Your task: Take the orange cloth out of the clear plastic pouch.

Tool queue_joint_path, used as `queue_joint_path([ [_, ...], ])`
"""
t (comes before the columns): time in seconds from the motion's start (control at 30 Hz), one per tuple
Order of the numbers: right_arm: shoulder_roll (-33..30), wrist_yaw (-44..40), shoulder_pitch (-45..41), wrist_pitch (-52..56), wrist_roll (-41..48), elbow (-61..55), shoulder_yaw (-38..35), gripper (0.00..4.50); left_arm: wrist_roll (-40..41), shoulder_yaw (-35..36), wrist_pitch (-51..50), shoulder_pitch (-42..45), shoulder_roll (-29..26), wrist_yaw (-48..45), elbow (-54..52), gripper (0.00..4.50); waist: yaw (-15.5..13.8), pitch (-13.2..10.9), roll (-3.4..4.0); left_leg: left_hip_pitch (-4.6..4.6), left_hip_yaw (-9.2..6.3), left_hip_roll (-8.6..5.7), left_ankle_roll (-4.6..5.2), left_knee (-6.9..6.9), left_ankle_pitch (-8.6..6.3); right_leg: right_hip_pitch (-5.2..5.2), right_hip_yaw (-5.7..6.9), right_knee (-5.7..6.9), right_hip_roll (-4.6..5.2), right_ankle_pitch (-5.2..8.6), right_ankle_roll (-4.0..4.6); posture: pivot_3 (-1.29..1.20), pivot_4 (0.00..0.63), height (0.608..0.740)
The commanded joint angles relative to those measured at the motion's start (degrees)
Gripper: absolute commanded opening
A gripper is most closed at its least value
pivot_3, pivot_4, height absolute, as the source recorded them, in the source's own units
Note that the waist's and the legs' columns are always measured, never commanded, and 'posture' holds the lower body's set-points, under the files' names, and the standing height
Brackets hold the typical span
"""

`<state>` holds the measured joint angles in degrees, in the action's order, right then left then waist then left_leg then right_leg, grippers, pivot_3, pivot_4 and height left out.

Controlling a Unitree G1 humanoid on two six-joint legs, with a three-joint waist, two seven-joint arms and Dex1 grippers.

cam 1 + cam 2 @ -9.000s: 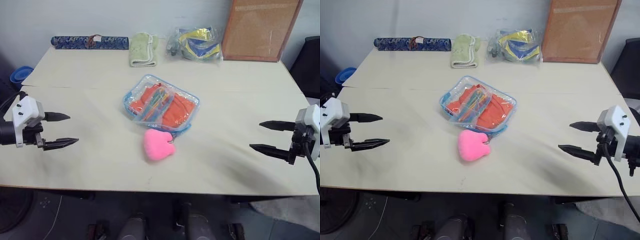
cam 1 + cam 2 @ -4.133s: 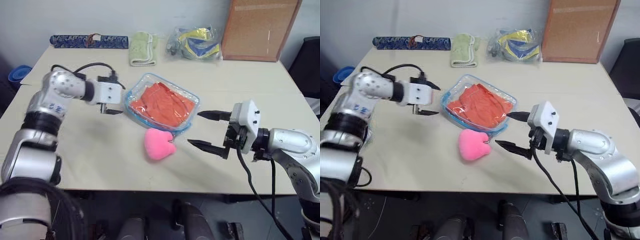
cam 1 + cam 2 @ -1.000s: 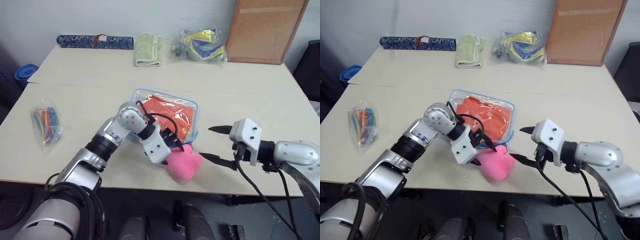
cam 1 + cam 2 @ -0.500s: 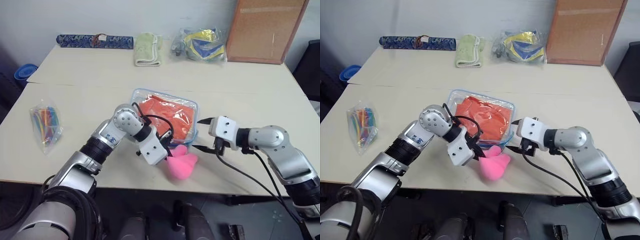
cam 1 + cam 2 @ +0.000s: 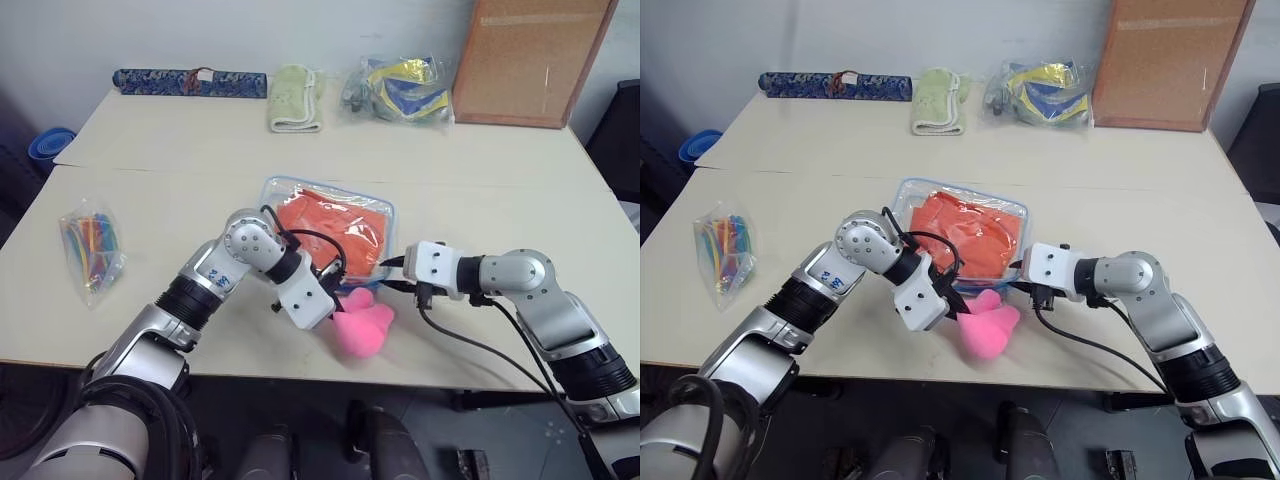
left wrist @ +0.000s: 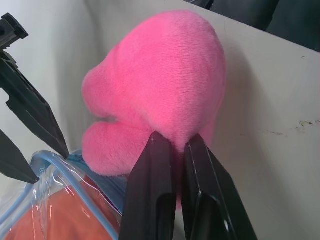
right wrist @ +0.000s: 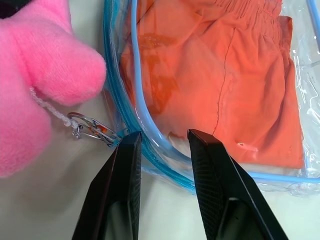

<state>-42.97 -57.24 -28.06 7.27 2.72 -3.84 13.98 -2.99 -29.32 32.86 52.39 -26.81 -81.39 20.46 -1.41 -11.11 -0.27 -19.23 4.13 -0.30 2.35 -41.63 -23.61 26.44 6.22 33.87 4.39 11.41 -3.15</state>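
The left end effector (image 6: pixel 167 142) has its two black fingers pressed together on the soft pink heart-shaped plush toy (image 5: pixel 362 322), pinching its fluff near the front edge of the pale wood counter (image 5: pixel 470 180). The right end effector (image 7: pixel 164 137) is at the near right corner of the clear plastic pouch w/ light-blue trim (image 5: pixel 277 195). Its fingers are a bit apart, one on each side of the blue zipper edge, and it is hard to tell if they squeeze it yet. The bright orange-red wrinkly cloth (image 5: pixel 330 225) is inside the pouch, lying flat, in the middle of the counter. A small metal ring on a string (image 7: pixel 87 127) joins the pink toy to the pouch corner, just beside the right fingers.

Far left lies a small clear bag of coloured sticks (image 5: pixel 88 248). At the back are a dark blue patterned roll (image 5: pixel 190 82), a pale green folded towel (image 5: pixel 296 98), a clear bag w/ yellow and blue stuff (image 5: pixel 400 88) and a brown cork board (image 5: pixel 530 58) leaning on the wall.
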Motion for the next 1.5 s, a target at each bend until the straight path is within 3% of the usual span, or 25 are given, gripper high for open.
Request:
queue_joint_path([
  [0.03,0.56,-0.39,-0.75,-1.40,-0.21,0.13,-0.76,1.42,0.03,0.34,-0.37,-0.27,-0.04,0.71,-2.35,0.00,0.00,0.00,0.00,0.00,0.00,0.00,0.00,0.00,0.00,0.00,0.00,0.00,0.00,0.00,0.00,0.00,0.150,0.740],
  [0.13,0.90,-0.94,-1.03,-1.79,0.02,0.41,-0.98,0.89,0.00,0.36,-0.53,-0.39,-0.08,0.88,-2.30,0.00,-0.02,0.00,0.00,0.00,0.00,0.00,0.00,0.00,0.00,0.00,0.01,0.00,0.00,0.00,0.00,0.00,0.150,0.740],
  [0.2,0.82,-1.41,-1.13,-2.07,0.16,0.36,-1.24,0.19,-0.07,0.72,-0.81,-0.49,-0.22,1.33,-1.92,0.00,0.01,0.00,0.00,0.00,0.00,0.00,0.00,0.00,0.00,0.00,0.02,0.00,0.00,0.00,0.00,0.00,0.150,0.740],
  [0.23,0.75,-1.62,-1.13,-2.17,0.18,0.30,-1.34,0.09,-0.12,0.87,-0.93,-0.51,-0.29,1.56,-1.76,0.00,0.01,0.00,0.00,0.00,0.00,0.00,0.00,0.00,0.00,0.00,0.02,0.00,0.00,0.00,0.00,0.00,0.150,0.740],
  [0.43,-1.67,-3.61,-0.11,-4.52,0.40,-0.99,-2.94,0.09,2.24,4.40,-7.63,-3.31,-3.69,2.76,-4.29,0.00,0.07,-0.01,0.01,0.00,0.00,0.01,-0.01,0.00,0.00,0.01,0.01,0.00,0.01,0.00,0.00,0.00,0.150,0.740],
  [0.77,-10.80,-10.37,8.81,-20.01,4.38,-5.54,-9.05,0.09,13.81,19.73,-38.33,-11.37,-16.15,5.97,-15.10,0.00,-0.02,-0.02,0.04,-0.04,-0.15,0.00,-0.01,-0.09,0.01,-0.05,0.02,-0.01,0.07,0.00,0.00,0.00,0.150,0.740],
  [1.03,-14.68,-12.61,16.15,-26.15,7.37,-8.37,-14.18,0.09,14.91,27.62,-44.47,-11.27,-23.12,8.69,-6.92,0.00,-0.01,-0.03,0.06,-0.01,-0.14,0.05,-0.08,-0.08,0.00,-0.05,0.03,0.00,0.09,0.01,0.01,0.00,0.150,0.740],
  [1.27,-17.31,-12.96,23.27,-28.02,9.60,-8.43,-19.69,0.09,14.62,29.80,-44.34,-11.79,-30.89,5.24,-1.02,0.00,0.07,-0.04,0.07,0.00,-0.11,0.04,-0.09,-0.08,-0.01,-0.04,0.02,0.00,0.08,0.01,0.02,0.00,0.150,0.740],
  [1.4,-16.33,-10.92,24.31,-28.13,9.10,-7.74,-20.93,0.09,21.27,31.60,-51.77,-21.82,-36.38,-2.83,-10.58,0.00,0.42,-0.06,0.11,0.04,-0.05,0.10,-0.17,-0.04,-0.05,-0.03,-0.07,0.00,0.14,0.04,0.05,0.00,0.150,0.740],
  [1.5,-15.65,-9.36,24.59,-27.88,8.22,-7.56,-21.00,0.09,21.30,32.55,-50.99,-28.43,-38.29,-3.14,-14.59,0.00,0.77,-0.09,0.16,0.06,-0.03,0.19,-0.24,-0.03,-0.09,0.00,-0.08,0.03,0.15,0.09,0.14,0.00,0.150,0.740],
])
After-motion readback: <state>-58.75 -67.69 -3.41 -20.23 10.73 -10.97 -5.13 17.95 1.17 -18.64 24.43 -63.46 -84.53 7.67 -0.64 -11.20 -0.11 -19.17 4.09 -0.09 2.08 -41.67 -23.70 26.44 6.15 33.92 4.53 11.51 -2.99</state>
